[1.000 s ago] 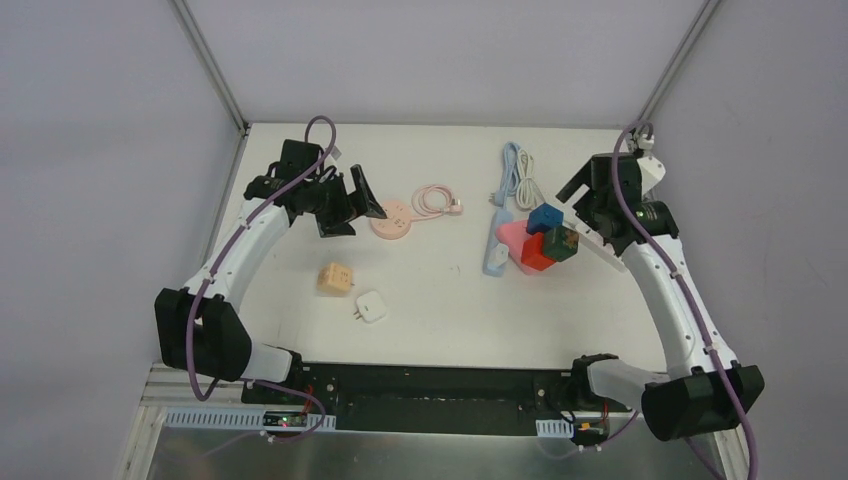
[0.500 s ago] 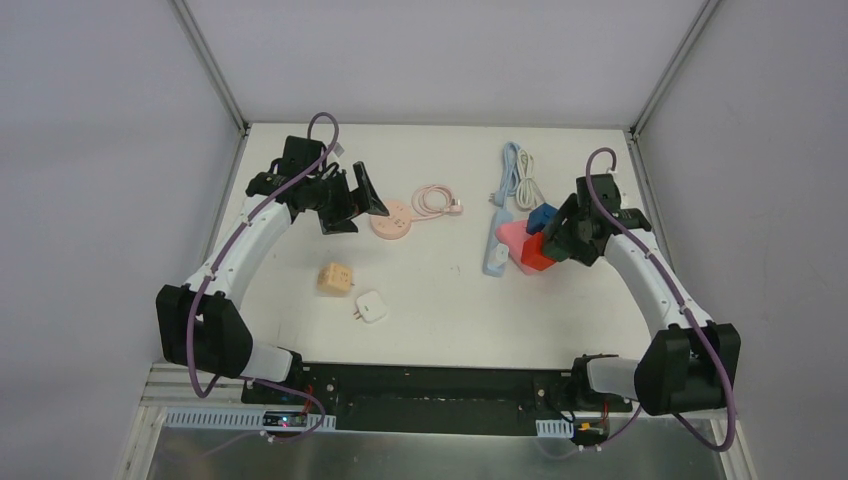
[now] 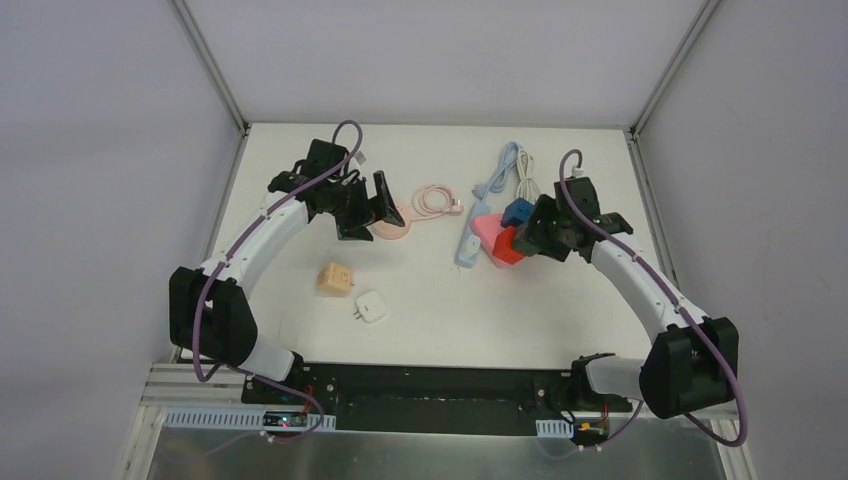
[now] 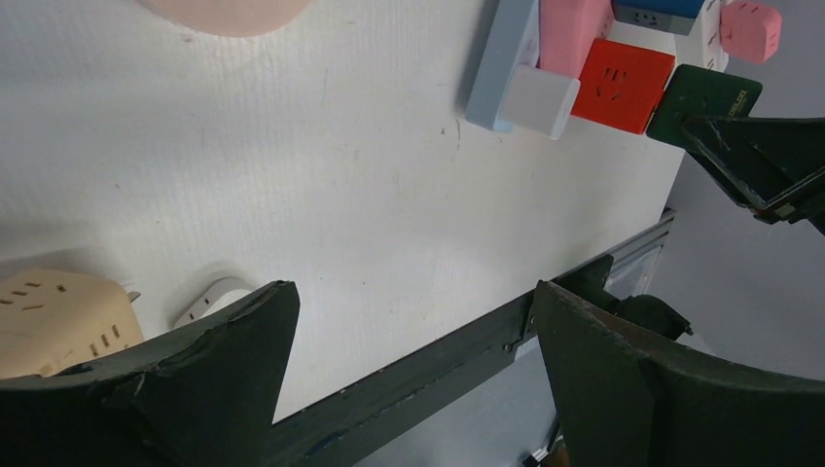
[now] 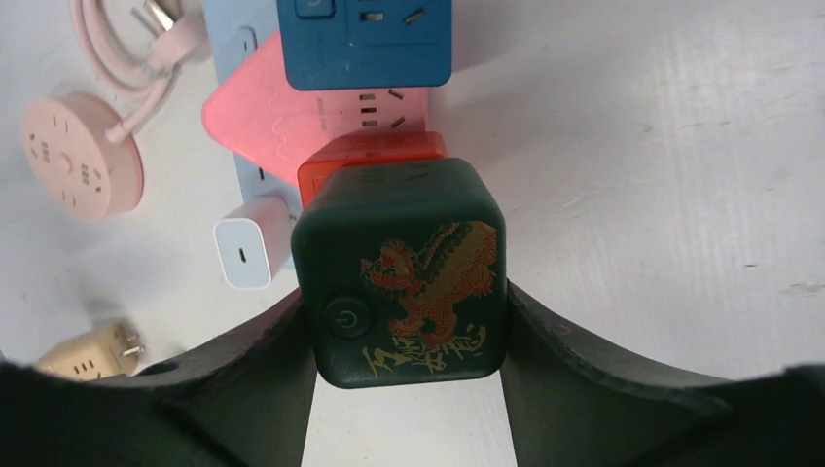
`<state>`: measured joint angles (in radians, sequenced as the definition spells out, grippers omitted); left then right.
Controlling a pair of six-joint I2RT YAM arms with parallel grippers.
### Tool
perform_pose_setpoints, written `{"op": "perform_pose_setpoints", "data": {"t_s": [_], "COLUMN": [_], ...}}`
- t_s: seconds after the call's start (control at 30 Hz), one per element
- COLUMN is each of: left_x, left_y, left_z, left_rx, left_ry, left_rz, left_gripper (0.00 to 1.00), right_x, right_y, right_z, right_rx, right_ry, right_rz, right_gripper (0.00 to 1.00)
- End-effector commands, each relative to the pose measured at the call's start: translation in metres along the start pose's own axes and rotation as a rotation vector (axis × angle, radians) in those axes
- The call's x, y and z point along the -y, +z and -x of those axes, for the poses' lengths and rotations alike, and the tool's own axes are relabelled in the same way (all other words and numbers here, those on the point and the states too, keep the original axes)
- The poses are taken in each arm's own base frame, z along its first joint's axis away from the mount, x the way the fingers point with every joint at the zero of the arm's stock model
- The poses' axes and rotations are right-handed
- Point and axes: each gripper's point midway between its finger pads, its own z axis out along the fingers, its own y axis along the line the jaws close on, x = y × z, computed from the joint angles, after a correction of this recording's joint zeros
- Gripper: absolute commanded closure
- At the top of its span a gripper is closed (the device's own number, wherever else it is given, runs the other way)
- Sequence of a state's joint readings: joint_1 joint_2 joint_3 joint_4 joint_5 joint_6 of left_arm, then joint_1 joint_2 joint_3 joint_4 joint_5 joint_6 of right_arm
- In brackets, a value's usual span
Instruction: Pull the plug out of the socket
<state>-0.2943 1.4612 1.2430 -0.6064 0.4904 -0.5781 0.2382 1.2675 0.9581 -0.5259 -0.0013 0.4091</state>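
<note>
grasp step: right claw [image 5: 407, 297] clamps green cube plug [image 5: 399, 258] on red socket [image 5: 370, 156]; left claw [image 4: 413, 292] open. next, likely: shift the joined sockets left toward the left claw.

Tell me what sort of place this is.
Likely a robotics lab test bench: a white table boxed in by plain walls and an aluminium post, a left arm and right arm bolted at its near edge, and practice props like the green cube and a round pink socket.
</note>
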Motion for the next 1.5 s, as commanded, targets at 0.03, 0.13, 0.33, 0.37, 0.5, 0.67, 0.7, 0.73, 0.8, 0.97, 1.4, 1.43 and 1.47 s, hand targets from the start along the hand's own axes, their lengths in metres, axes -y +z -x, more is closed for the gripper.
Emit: {"op": "perform_pose_setpoints", "data": {"t_s": [0.03,0.13,0.33,0.37,0.5,0.67,0.7,0.73,0.8,0.97,1.4,1.43,1.47], "left_x": [0.037,0.055,0.098,0.106,0.135,0.161,0.163,0.165,0.166,0.158,0.111,0.105,0.1], "left_y": [0.013,0.026,0.058,0.063,0.083,0.109,0.115,0.121,0.131,0.154,0.179,0.18,0.18], "left_z": [-0.007,-0.015,-0.028,-0.029,-0.039,-0.045,-0.046,-0.047,-0.05,-0.057,-0.083,-0.086,-0.089], "left_rx": [-0.031,-0.067,-0.133,-0.143,-0.175,-0.197,-0.206,-0.213,-0.225,-0.256,-0.336,-0.344,-0.351], "left_ry": [0.036,0.055,0.11,0.12,0.172,0.196,0.197,0.198,0.202,0.209,0.29,0.299,0.311], "left_rz": [-0.082,-0.117,-0.197,-0.214,-0.267,-0.336,-0.341,-0.341,-0.34,-0.31,-0.146,-0.126,-0.103], "left_gripper": [0.07,0.08,0.1,0.11,0.15,0.22,0.24,0.25,0.27,0.36,0.61,0.63,0.64], "right_x": [-0.041,-0.052,-0.042,-0.042,-0.047,-0.055,-0.055,-0.056,-0.055,-0.058,-0.05,-0.05,-0.051], "right_y": [-0.01,-0.014,-0.014,-0.015,-0.024,-0.027,-0.025,-0.024,-0.021,-0.014,-0.004,-0.003,-0.002], "right_z": [-0.034,-0.05,-0.051,-0.046,-0.027,-0.017,-0.019,-0.02,-0.02,-0.028,-0.044,-0.045,-0.046], "right_rx": [-0.093,-0.129,-0.102,-0.079,-0.008,-0.005,-0.012,-0.015,-0.014,-0.061,-0.127,-0.134,-0.138], "right_ry": [-0.074,-0.107,-0.074,-0.066,-0.038,0.004,0.006,0.007,0.004,-0.007,-0.049,-0.045,-0.044], "right_rz": [0.084,0.06,-0.049,-0.057,-0.027,0.085,0.099,0.108,0.109,0.123,0.106,0.104,0.102], "right_gripper": [0.54,0.54,0.3,0.23,0.13,0.22,0.25,0.26,0.3,0.34,0.37,0.4,0.44]}}
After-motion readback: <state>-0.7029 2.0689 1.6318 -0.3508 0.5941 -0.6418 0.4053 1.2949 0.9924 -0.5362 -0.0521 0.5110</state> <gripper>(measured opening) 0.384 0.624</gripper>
